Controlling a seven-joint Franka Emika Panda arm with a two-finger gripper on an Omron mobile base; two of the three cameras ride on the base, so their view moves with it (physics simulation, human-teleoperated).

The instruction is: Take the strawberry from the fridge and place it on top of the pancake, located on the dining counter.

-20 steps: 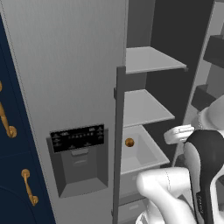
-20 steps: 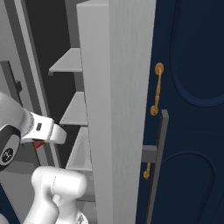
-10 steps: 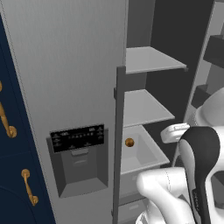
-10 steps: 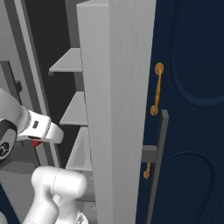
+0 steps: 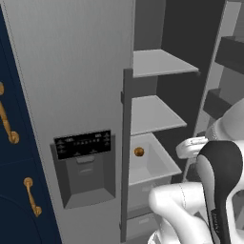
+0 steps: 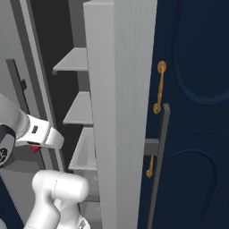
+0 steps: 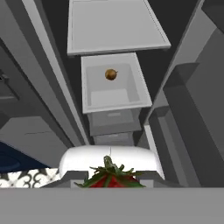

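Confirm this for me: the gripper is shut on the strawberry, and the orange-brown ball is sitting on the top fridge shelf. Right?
Not quite. The orange-brown ball sits in the white drawer bin below the shelves, not on the top shelf; the hand view shows it, as does the left base view. The gripper is indeed shut on the strawberry.

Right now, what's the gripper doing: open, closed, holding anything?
Gripper: closed on the strawberry, outside the open fridge.
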